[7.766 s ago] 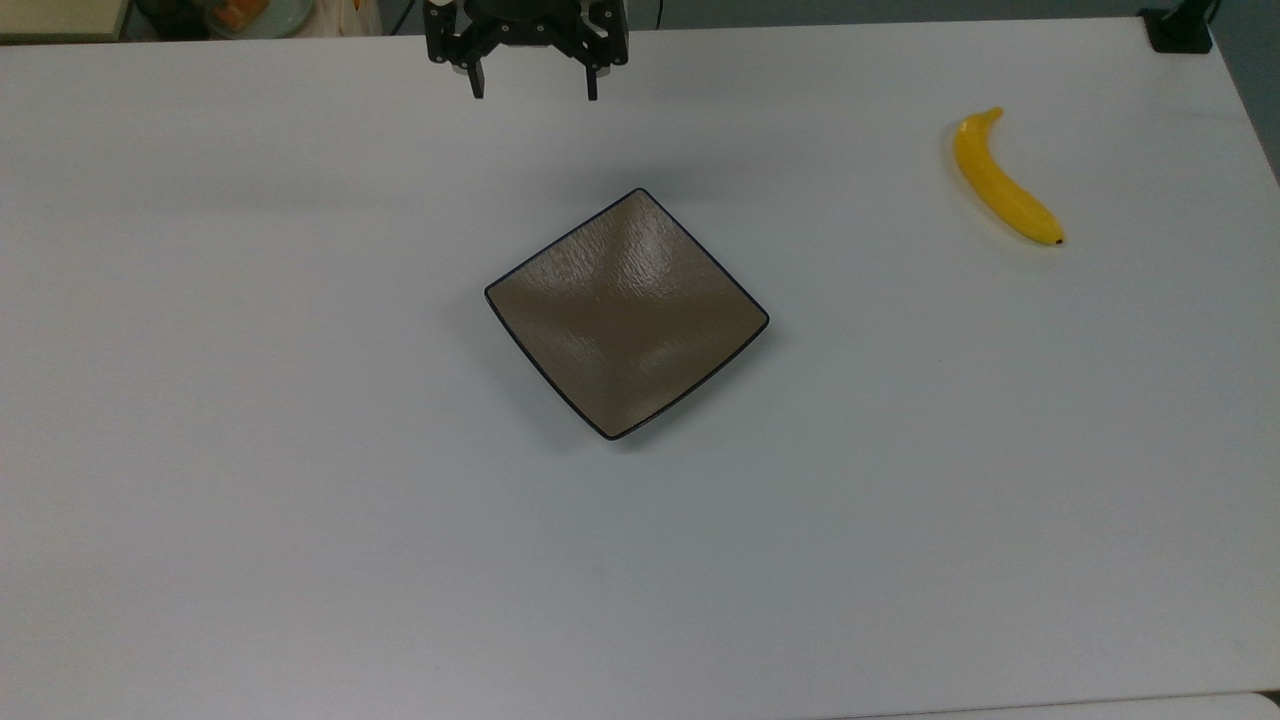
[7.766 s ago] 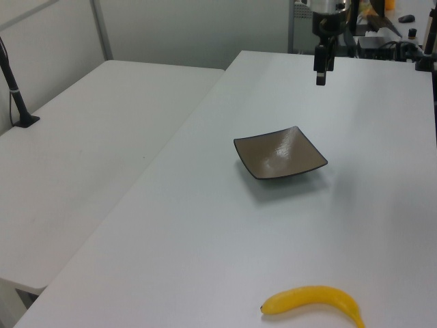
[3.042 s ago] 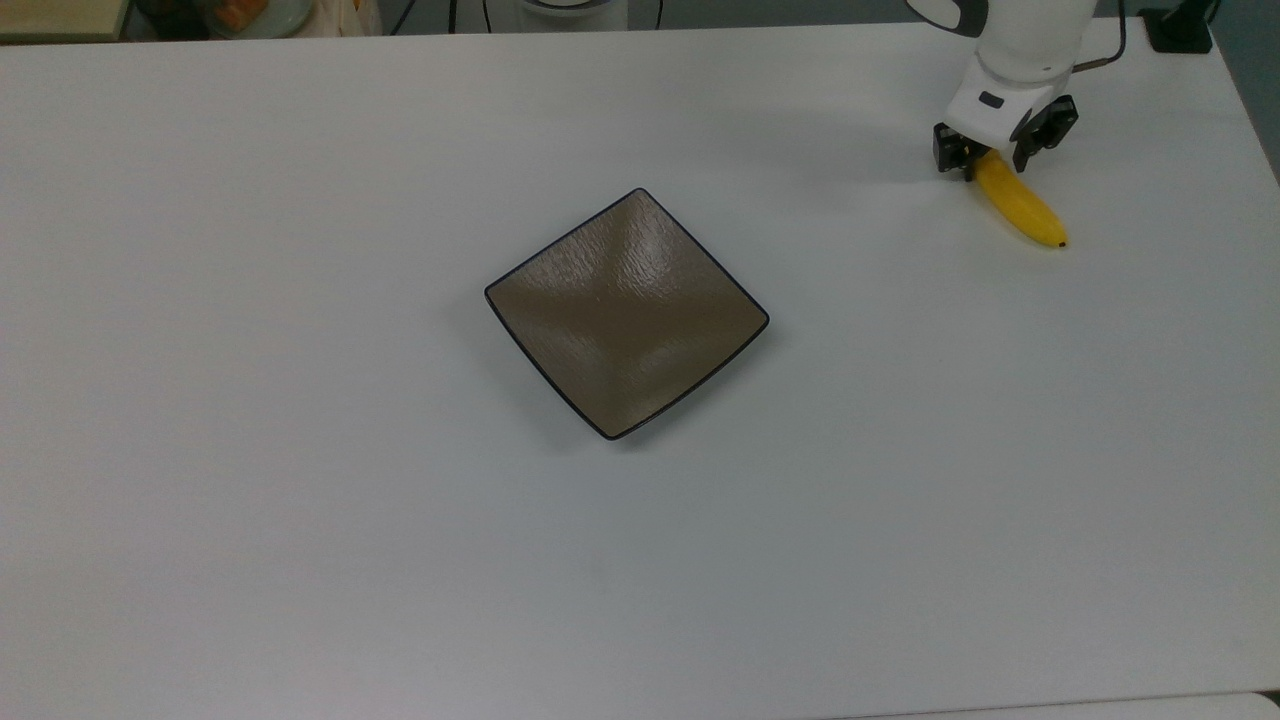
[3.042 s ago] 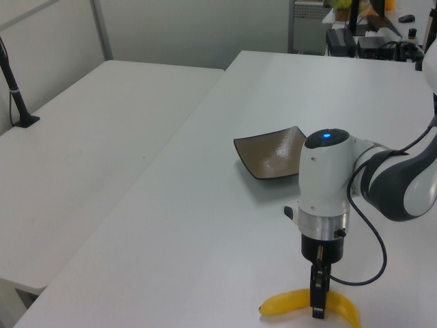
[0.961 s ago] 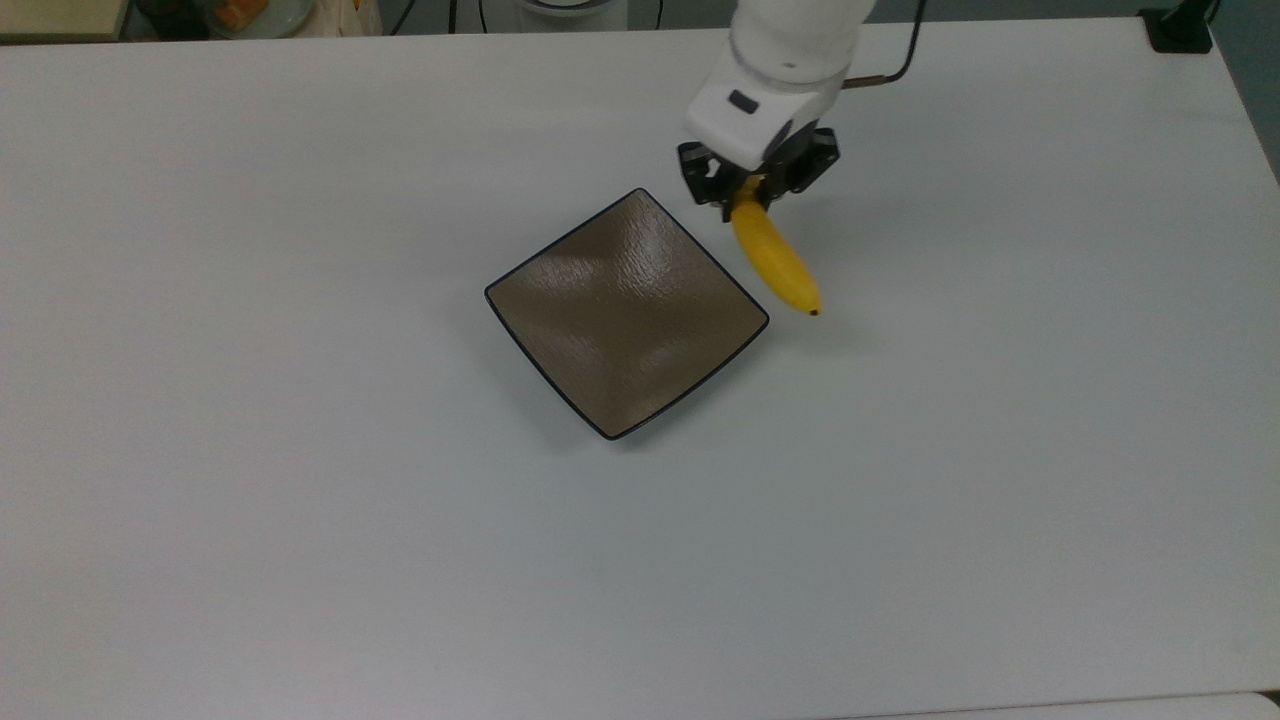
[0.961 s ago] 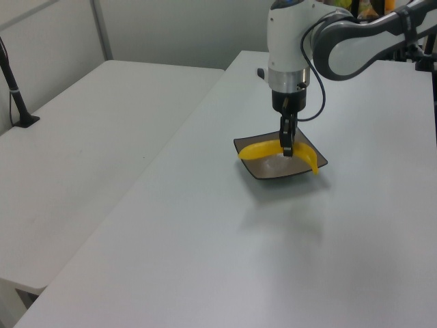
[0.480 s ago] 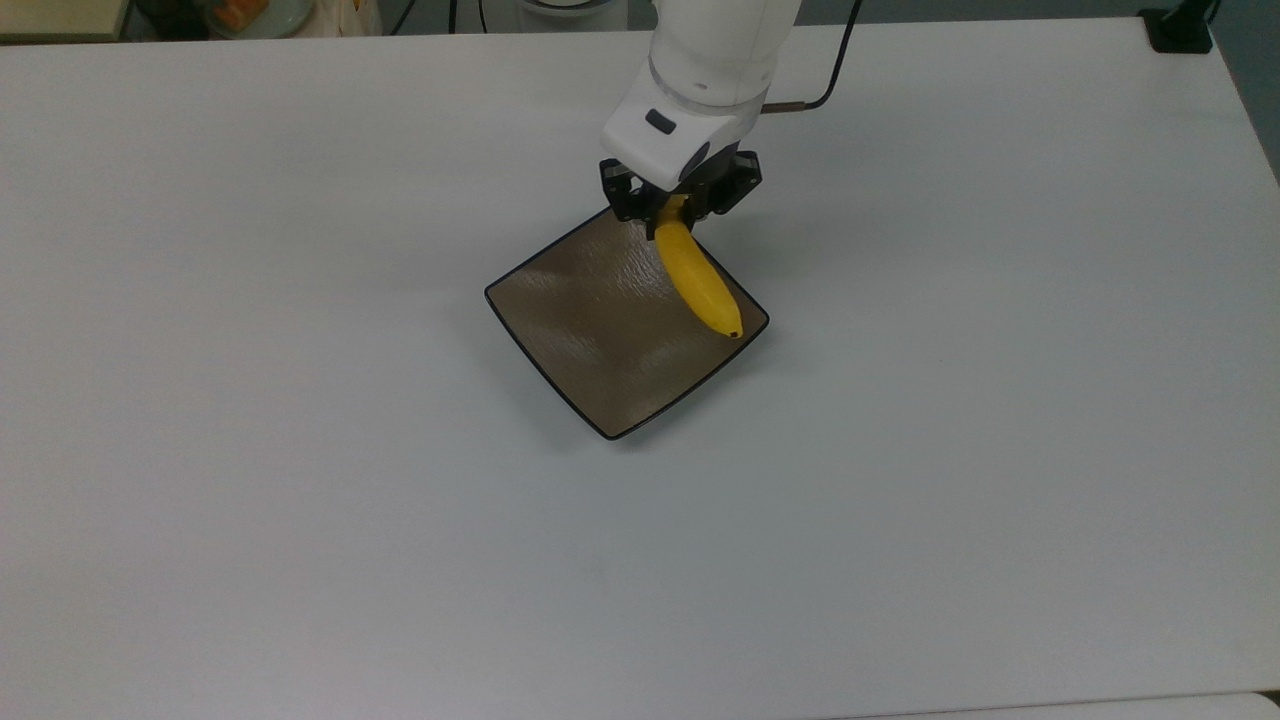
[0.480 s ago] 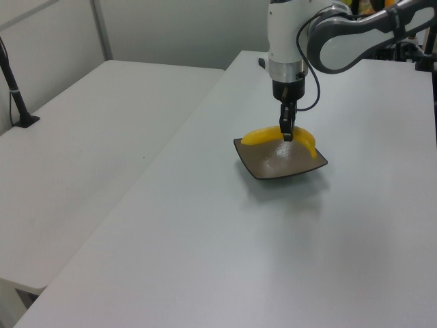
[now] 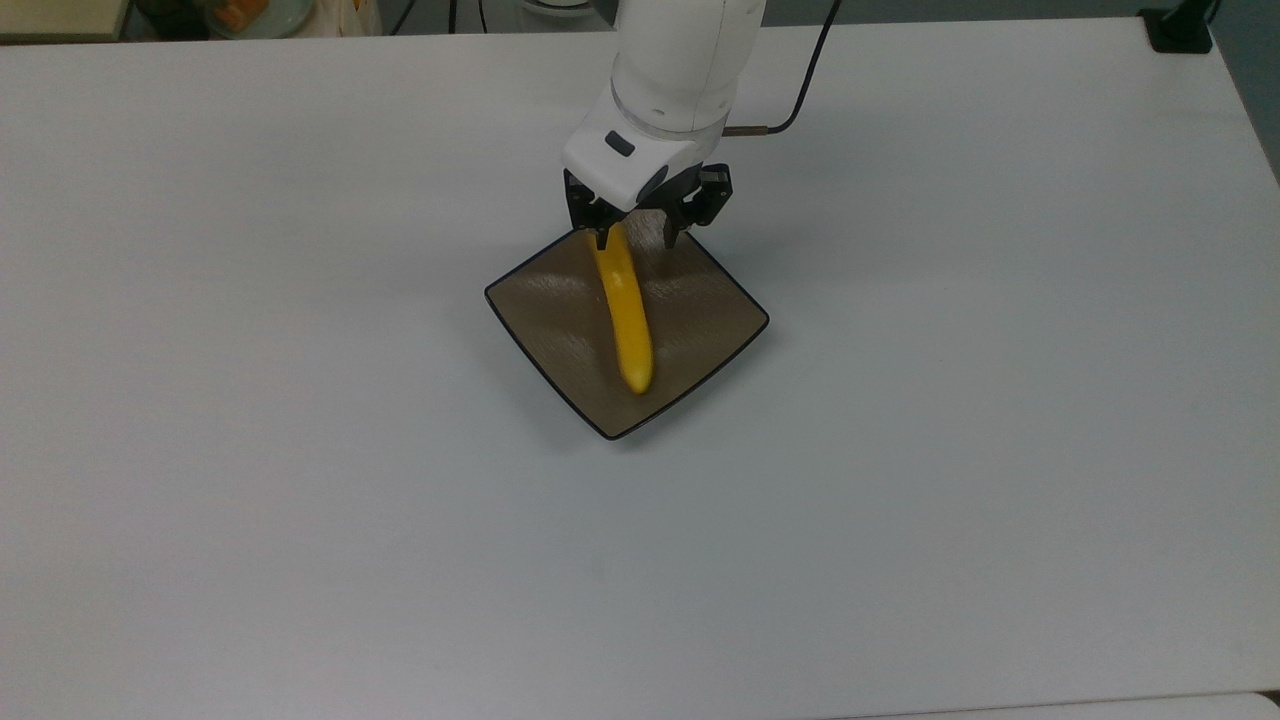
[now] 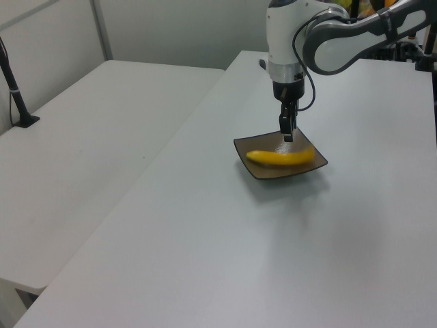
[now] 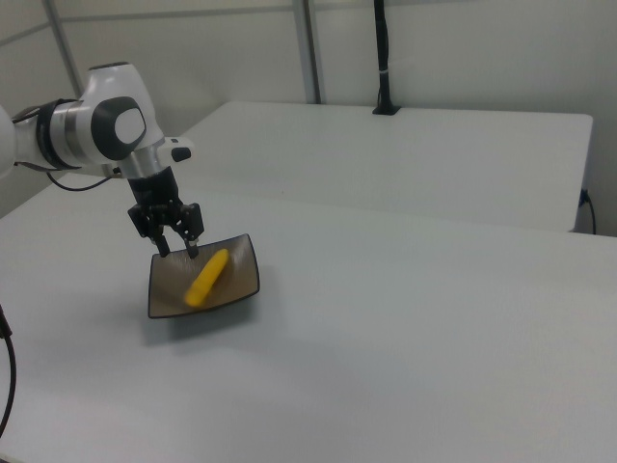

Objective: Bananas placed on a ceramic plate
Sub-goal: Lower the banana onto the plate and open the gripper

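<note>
1. The arm (image 9: 690, 50) has glossy white rounded shells with grey joint bands.
2. A thin dark cable (image 9: 800, 90) runs along it.
3. The gripper (image 9: 634, 238) is black with two slim fingers.

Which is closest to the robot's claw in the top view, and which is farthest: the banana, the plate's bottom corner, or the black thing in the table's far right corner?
From the gripper, in the top view:
1. Banana, just below the fingers, lying on the plate.
2. Plate's bottom corner, past the banana's far end.
3. Black mount, at the top view's upper right table corner.
</note>
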